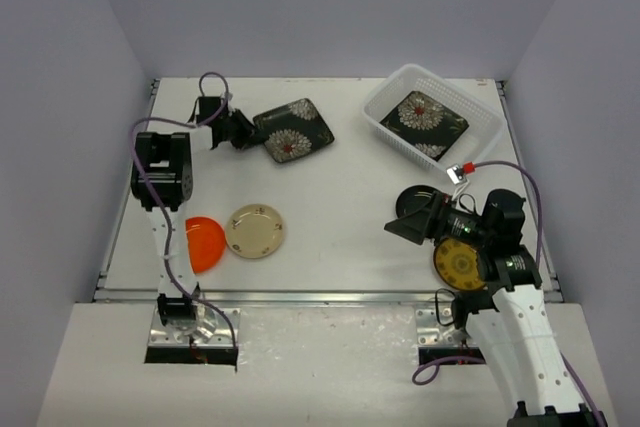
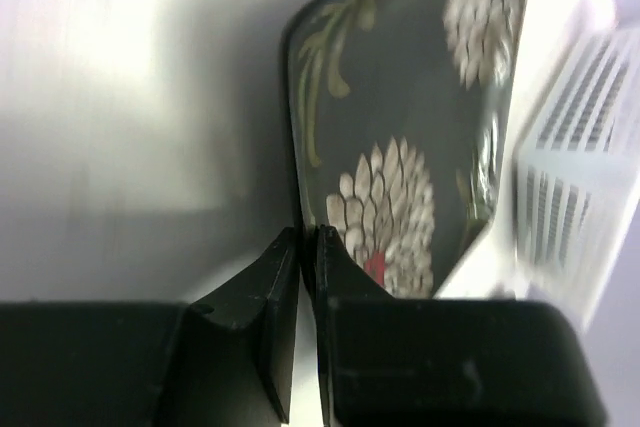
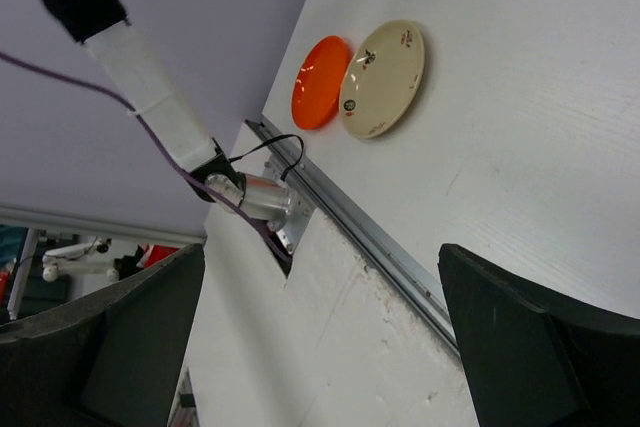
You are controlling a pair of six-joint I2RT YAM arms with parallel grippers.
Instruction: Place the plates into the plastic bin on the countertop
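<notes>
My left gripper (image 1: pixel 243 133) is shut on the left edge of a square black floral plate (image 1: pixel 293 132), at the back left of the countertop (image 1: pixel 340 197). In the left wrist view the jaws (image 2: pixel 308 243) pinch the plate's rim (image 2: pixel 400 127), and the plastic bin (image 2: pixel 580 197) is at the right. The white plastic bin (image 1: pixel 385 119) stands at the back right and holds the other black floral plate (image 1: pixel 425 115). My right gripper (image 1: pixel 407 219) is open and empty, and also shows in the right wrist view (image 3: pixel 320 347). An orange plate (image 1: pixel 203 243) and a cream plate (image 1: pixel 256 230) lie at the front left.
A dark yellow-patterned round plate (image 1: pixel 460 263) lies partly under my right arm at the front right. The right wrist view shows the orange plate (image 3: pixel 320 82), the cream plate (image 3: pixel 385 77) and the metal rail (image 3: pixel 370 237) along the front edge. Purple walls enclose the table.
</notes>
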